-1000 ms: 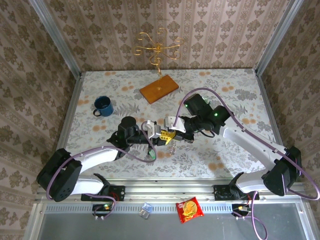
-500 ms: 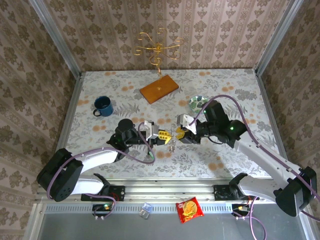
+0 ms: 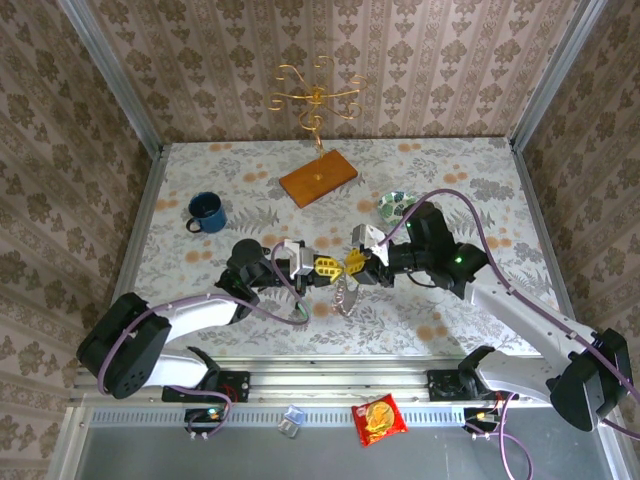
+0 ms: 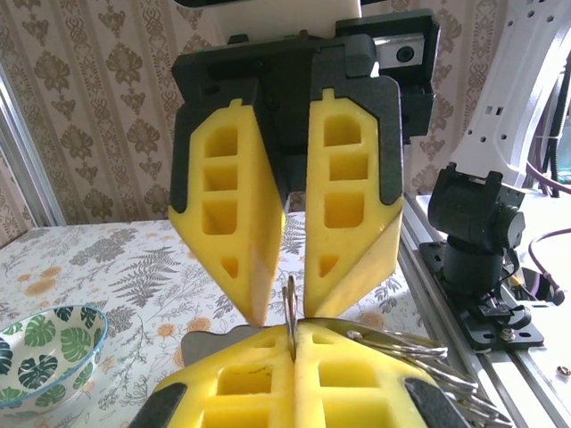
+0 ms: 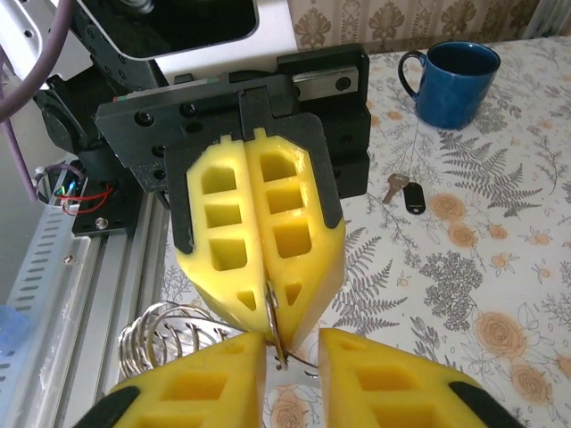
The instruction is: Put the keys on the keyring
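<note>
The keyring (image 3: 345,295), a bundle of silver wire loops, hangs over the table's front middle. My left gripper (image 3: 322,268) is shut on one loop; its yellow pads (image 4: 268,374) pinch the wire (image 4: 290,308). My right gripper (image 3: 355,263) faces it tip to tip. Its fingers (image 5: 384,383) stand slightly apart, open, with the ring's edge (image 5: 278,343) in the gap, touching neither pad. More coils (image 5: 165,325) hang to the left. A small black-headed key (image 5: 412,196) lies flat on the table near the mug.
A blue mug (image 3: 205,212) stands at the table's left. A wooden board (image 3: 318,178) with a gold wire stand is at the back. A leaf-pattern bowl (image 3: 397,205) sits behind the right gripper. A snack packet (image 3: 380,418) lies on the front ledge.
The right arm has swung out to the right and its gripper has opened off the ring. The left gripper has stayed shut on the keyring.
</note>
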Motion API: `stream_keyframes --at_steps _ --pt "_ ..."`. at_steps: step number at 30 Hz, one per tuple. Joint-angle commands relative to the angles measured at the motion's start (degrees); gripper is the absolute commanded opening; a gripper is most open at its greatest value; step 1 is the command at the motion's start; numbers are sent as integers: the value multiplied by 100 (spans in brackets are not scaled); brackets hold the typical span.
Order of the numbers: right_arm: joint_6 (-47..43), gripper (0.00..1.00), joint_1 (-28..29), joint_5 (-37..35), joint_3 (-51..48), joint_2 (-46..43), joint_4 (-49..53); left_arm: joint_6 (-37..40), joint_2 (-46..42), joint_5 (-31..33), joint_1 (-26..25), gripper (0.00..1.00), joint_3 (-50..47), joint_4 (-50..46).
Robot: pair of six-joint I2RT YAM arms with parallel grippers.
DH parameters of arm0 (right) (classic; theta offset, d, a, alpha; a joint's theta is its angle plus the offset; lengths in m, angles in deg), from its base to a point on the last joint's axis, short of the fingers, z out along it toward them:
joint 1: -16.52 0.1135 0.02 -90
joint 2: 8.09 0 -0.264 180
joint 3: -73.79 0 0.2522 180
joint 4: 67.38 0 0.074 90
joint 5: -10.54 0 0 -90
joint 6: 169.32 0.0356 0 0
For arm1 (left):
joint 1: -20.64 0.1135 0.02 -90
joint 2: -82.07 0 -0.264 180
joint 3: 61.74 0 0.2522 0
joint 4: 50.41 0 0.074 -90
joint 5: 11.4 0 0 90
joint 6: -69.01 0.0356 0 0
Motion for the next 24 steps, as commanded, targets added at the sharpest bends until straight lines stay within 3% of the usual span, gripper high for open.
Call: stream_keyframes --at_steps 1,5,9,19,24 --pt "159 16 71 241 2 117 -277 -150 60 -216 -54 0 -4 451" --pt "177 0 82 368 91 207 -277 -139 72 -179 -49 0 -6 461" --pt "-122 0 82 302 269 220 190 -99 -2 86 -30 14 -75 320" --pt "-1642 0 329 -643 1455 781 2495 999 -395 308 -70 18 360 -2106" --pt "-2087 0 591 -1065 2002 1146 3183 1229 -466 361 -80 18 528 -2569"
